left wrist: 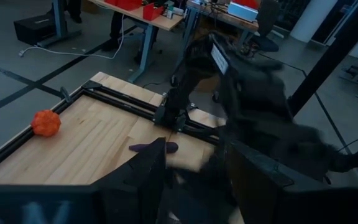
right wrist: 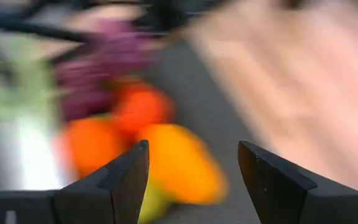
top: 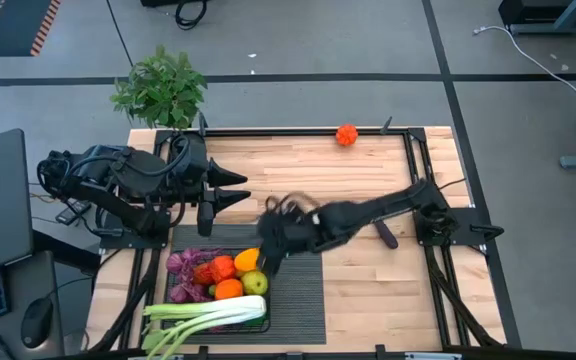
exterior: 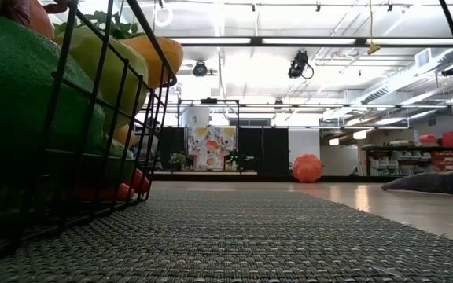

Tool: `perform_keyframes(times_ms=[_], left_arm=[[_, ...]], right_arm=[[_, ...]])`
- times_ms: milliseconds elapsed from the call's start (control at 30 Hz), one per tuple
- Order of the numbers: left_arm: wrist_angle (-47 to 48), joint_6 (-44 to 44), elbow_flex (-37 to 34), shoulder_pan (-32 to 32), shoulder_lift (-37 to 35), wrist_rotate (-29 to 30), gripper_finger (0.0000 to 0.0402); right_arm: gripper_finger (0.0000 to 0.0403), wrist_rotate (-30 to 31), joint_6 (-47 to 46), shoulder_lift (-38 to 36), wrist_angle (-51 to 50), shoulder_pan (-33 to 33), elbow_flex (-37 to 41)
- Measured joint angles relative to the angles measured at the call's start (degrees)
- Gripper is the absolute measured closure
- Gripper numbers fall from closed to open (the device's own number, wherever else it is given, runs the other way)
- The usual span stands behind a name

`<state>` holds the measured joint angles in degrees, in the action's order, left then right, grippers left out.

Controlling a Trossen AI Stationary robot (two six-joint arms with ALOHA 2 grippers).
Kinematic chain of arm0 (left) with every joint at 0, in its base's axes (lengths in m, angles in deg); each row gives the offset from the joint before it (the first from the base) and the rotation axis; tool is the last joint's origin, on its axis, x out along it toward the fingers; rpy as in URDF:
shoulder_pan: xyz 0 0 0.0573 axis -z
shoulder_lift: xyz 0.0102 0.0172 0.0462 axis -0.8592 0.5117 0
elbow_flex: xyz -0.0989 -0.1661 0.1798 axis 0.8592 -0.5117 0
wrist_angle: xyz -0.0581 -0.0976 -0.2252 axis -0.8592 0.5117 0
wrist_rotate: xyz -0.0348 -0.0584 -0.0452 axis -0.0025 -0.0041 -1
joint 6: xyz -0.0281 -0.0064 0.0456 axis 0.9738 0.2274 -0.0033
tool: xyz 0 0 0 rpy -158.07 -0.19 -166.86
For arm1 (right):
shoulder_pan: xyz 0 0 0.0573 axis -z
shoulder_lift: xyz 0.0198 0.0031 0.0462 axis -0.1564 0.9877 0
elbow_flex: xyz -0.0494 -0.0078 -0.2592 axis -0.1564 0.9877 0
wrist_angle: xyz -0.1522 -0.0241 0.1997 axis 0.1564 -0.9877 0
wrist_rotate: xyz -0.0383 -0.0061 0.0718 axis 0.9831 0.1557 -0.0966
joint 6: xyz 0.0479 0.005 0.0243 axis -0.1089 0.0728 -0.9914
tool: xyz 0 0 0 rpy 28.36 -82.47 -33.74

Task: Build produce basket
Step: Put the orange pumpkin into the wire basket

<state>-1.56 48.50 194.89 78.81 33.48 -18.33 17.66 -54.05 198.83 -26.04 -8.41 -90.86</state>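
The black wire basket sits on a dark ribbed mat at the table's near side. It holds purple cabbage, a red pepper, an orange, a yellow pepper, a green apple and a leek. My right gripper hovers open just above the basket's far right corner, nothing between its fingers. My left gripper waits open, raised over the table's left side. A bumpy orange fruit lies at the far edge. An eggplant lies on the bare wood.
A leafy potted plant stands beyond the table's far left corner. Black frame rails run along the table's far and right edges. Bare wood lies between the far edge and the mat. Low down, the basket's wall fills the left.
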Motion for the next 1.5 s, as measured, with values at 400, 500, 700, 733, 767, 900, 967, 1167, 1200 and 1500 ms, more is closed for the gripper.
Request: perform_keyframes(times_ms=[400, 500, 700, 733, 767, 900, 967, 1167, 1200, 1500], left_arm=[[0.29, 1.06, -0.04, -0.01, -3.66, -0.02, 0.0230], [1.89, 1.17, -0.04, 0.01, -5.63, -0.02, 0.0230], [9.34, 2.80, -0.01, -0.01, -8.93, 0.02, 0.0230], [10.54, 3.09, 0.00, -0.02, -9.17, 0.02, 0.0230], [11.38, 3.35, 0.00, -0.05, -9.44, 0.12, 0.0230], [12.68, 2.06, 0.00, -0.97, -9.80, 3.31, 0.0230], [12.64, 1.92, -0.01, -1.73, -9.69, 6.08, 0.0230], [12.58, 5.52, 0.00, -6.18, -7.94, 10.05, 0.0230], [12.66, 6.90, -0.04, -7.20, -7.61, 10.49, 0.0230], [15.11, 16.09, 0.00, -16.45, -4.73, 10.79, 0.0210]], right_arm=[[0.0133, 9.25, -15.46, -2.95, -34.02, 10.38, 0.88], [0.0116, 8.22, -14.13, -2.62, -34.50, 13.04, 1.16], [0.0083, 7.42, -11.88, -2.26, -34.52, 19.12, 4.02], [0.0079, 7.44, -11.01, -2.28, -34.52, 20.31, 4.70], [0.0075, 7.49, -9.84, -2.28, -34.53, 21.53, 5.35], [0.0066, 9.04, -3.35, -2.30, -32.43, 26.97, 8.29], [0.0064, 9.17, 0.13, -2.27, -30.56, 30.10, 10.10], [0.0063, 9.83, 10.58, -2.21, -23.16, 40.06, 16.14], [0.0063, 9.85, 12.40, -2.21, -22.04, 41.81, 16.98], [0.0063, 4.34, 23.45, -2.25, -13.98, 55.83, 23.64]])
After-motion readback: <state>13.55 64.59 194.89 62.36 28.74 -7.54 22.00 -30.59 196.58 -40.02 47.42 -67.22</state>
